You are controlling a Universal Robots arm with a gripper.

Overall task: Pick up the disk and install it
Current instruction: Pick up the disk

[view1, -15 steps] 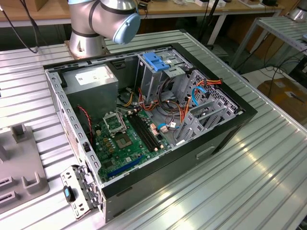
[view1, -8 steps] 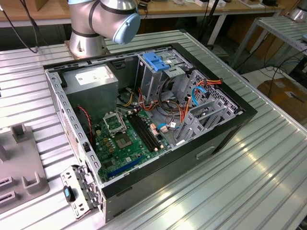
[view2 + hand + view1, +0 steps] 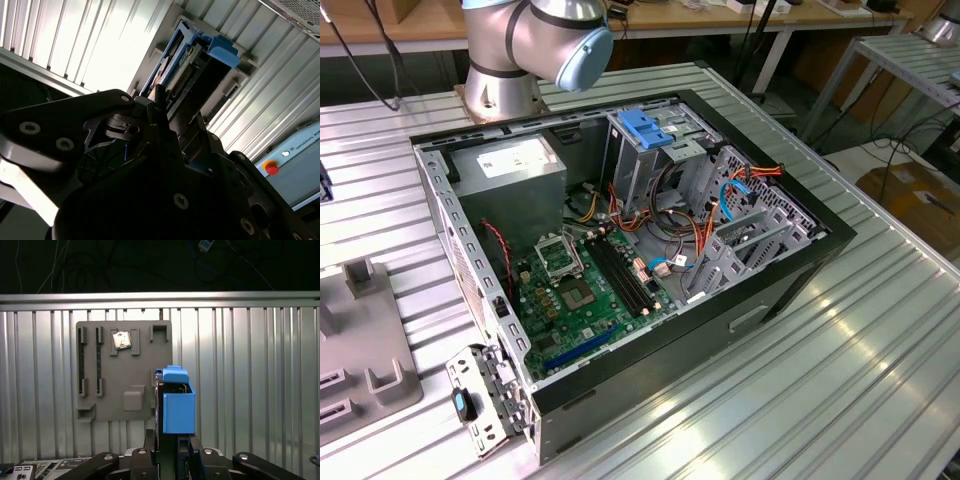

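At grey fixture plate (image 3: 125, 370), end effector (image 3: 172, 447) clamps blue-framed disk (image 3: 178, 407).

case (image 3: 770, 300) on worktop (image 3: 820, 400) | arm base (image 3: 500, 95) behind case | tray (image 3: 360, 350) on worktop, exterior view's left of case | first wrist view: disk (image 3: 177, 405) at plate (image 3: 115, 390) edge, gripper (image 3: 170, 442) at disk

The black gripper (image 3: 167, 125) clasps the disk (image 3: 186, 75) between its fingers, its blue carrier (image 3: 220, 50) end close to a grey fixture (image 3: 162, 35) on the ribbed metal table (image 3: 75, 40), a red button (image 3: 271, 168) nearby.
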